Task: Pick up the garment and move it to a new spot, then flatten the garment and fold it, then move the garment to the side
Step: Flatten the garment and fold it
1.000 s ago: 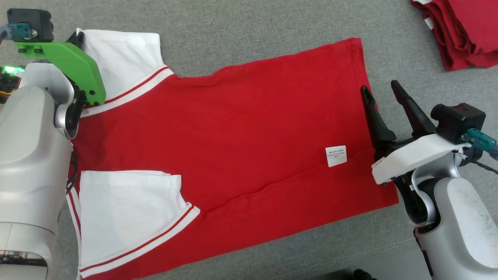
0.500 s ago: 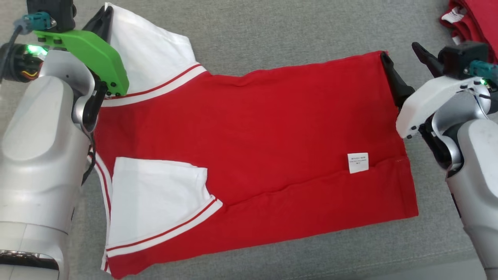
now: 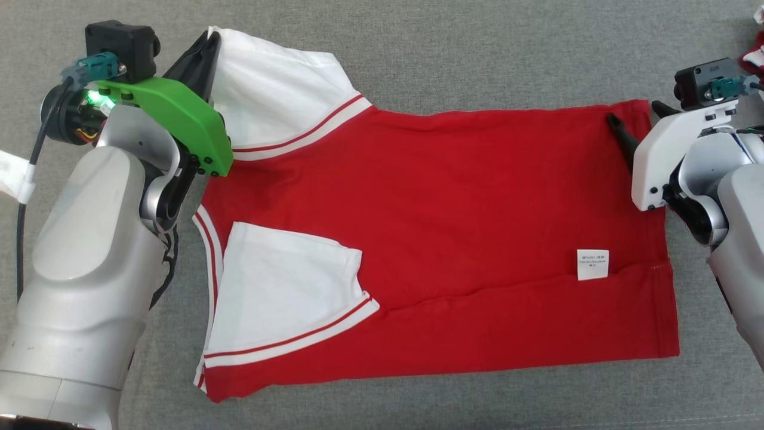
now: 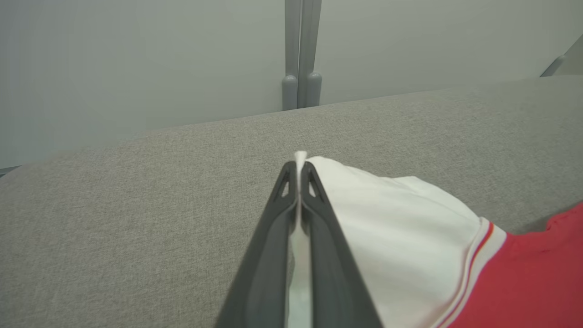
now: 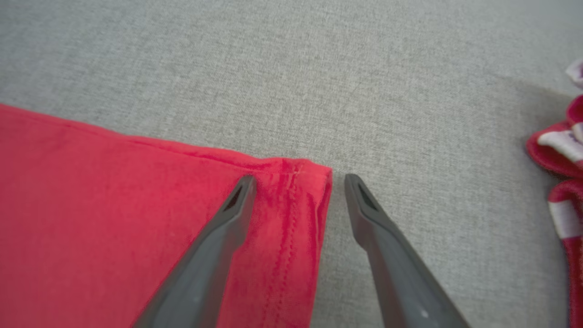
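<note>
Red garment (image 3: 453,227) flat before you: left pincer (image 4: 298,171) clamps the white sleeve (image 4: 387,218), right pincer (image 5: 298,182) gapes astride the hem corner (image 5: 314,175), likely readying a fold.

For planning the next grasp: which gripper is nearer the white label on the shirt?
Right. The right gripper straddles the hem corner near the label; the left gripper pinches the far white sleeve.

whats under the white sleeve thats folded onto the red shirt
The folded sleeve lies on the red shirt, red cloth showing past its right and lower edges. What is directly beneath is covered.
</note>
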`<state>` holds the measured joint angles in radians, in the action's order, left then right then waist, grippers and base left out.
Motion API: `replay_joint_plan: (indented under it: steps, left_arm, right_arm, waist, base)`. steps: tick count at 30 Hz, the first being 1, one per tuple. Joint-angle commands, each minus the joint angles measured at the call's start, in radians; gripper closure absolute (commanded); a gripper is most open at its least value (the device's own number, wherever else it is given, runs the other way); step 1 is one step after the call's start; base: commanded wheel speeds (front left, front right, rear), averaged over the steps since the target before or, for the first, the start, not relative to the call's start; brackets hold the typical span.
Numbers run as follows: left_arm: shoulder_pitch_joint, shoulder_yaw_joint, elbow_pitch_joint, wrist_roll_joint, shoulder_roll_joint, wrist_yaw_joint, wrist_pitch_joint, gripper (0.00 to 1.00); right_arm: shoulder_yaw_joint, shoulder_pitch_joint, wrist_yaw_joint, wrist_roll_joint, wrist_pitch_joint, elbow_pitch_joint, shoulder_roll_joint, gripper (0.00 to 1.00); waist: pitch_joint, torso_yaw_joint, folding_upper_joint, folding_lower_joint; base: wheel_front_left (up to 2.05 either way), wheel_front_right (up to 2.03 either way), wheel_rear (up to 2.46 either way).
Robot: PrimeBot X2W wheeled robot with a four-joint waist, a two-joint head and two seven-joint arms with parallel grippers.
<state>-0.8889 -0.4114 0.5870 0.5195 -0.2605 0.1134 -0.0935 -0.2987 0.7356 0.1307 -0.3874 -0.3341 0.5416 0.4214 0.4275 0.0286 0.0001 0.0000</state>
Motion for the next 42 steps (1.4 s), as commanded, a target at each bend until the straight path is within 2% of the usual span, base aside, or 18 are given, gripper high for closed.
replay_joint_plan:
  steps: [1, 3, 4, 5, 9, 10, 12, 18, 24, 29, 34, 42]
  left_arm:
    - [0.017, 0.005, -0.013, 0.016, -0.007, -0.011, -0.001, 1.00]
    - [0.024, 0.009, -0.028, 0.019, -0.012, -0.014, -0.005, 1.00]
    - [0.028, 0.010, -0.034, 0.020, -0.014, -0.016, -0.006, 1.00]
    - [0.032, 0.011, -0.041, 0.019, -0.016, -0.018, -0.008, 1.00]
    - [0.046, 0.014, -0.060, 0.031, -0.021, -0.020, -0.006, 1.00]
    - [0.050, 0.016, -0.063, 0.034, -0.021, -0.021, -0.003, 1.00]
    - [0.060, 0.021, -0.073, 0.042, -0.021, -0.024, 0.003, 1.00]
    - [0.114, 0.028, -0.120, 0.058, -0.035, -0.020, 0.033, 1.00]
    - [0.235, 0.047, -0.235, 0.082, -0.061, -0.034, 0.072, 1.00]
    - [0.423, 0.069, -0.413, 0.100, -0.095, -0.079, 0.092, 1.00]
    - [0.594, 0.087, -0.554, 0.116, -0.117, -0.133, 0.101, 1.00]
    - [0.800, 0.072, -0.660, 0.151, -0.091, -0.188, 0.105, 1.00]
  right_arm:
    - [-0.010, 0.012, 0.000, -0.011, 0.000, 0.018, 0.003, 0.00]
    - [-0.018, 0.025, 0.000, -0.018, 0.009, 0.039, 0.004, 0.00]
    - [-0.021, 0.030, 0.000, -0.021, 0.011, 0.050, 0.004, 0.22]
    - [-0.026, 0.037, 0.000, -0.023, 0.016, 0.063, 0.006, 0.51]
    - [-0.055, 0.057, -0.001, -0.036, 0.027, 0.109, 0.008, 0.68]
    - [-0.060, 0.061, -0.001, -0.041, 0.032, 0.118, 0.009, 0.76]
    - [-0.066, 0.072, -0.001, -0.048, 0.050, 0.140, 0.012, 1.00]
    - [-0.089, 0.062, -0.001, -0.082, 0.144, 0.126, 0.021, 1.00]
    - [-0.100, -0.035, -0.001, -0.129, 0.231, 0.009, 0.049, 1.00]
    - [-0.055, -0.196, -0.001, -0.148, 0.267, -0.152, 0.062, 1.00]
    - [0.022, -0.349, -0.001, -0.122, 0.261, -0.275, 0.042, 1.00]
    - [0.134, -0.539, -0.001, -0.093, 0.226, -0.379, -0.034, 1.00]
  waist:
    - [0.000, 0.002, -0.0001, 0.0000]
    - [0.003, 0.003, -0.0001, 0.0000]
    - [0.004, 0.003, -0.0001, 0.0000]
    - [0.005, 0.004, -0.0001, 0.0000]
    - [0.005, 0.004, -0.0001, 0.0000]
    - [0.004, 0.003, -0.0001, 0.0000]
    - [-0.001, 0.003, -0.0001, 0.0000]
    - [-0.038, -0.001, -0.0001, 0.0000]
    - [-0.103, -0.012, -0.0001, 0.0000]
    - [-0.168, -0.028, -0.0001, 0.0000]
    - [-0.208, -0.033, -0.0001, 0.0000]
    - [-0.249, -0.031, -0.0001, 0.0000]
  base:
    - [0.00, 0.00, 0.00]
    - [0.00, 0.00, 0.00]
    - [0.00, 0.00, 0.00]
    - [0.00, 0.00, 0.00]
    - [0.00, 0.00, 0.00]
    - [0.00, 0.00, 0.00]
    - [0.00, 0.00, 0.00]
    - [0.00, 0.00, 0.00]
    - [0.00, 0.00, 0.00]
    - [0.00, 0.00, 0.00]
    - [0.00, 0.00, 0.00]
    - [0.00, 0.00, 0.00]
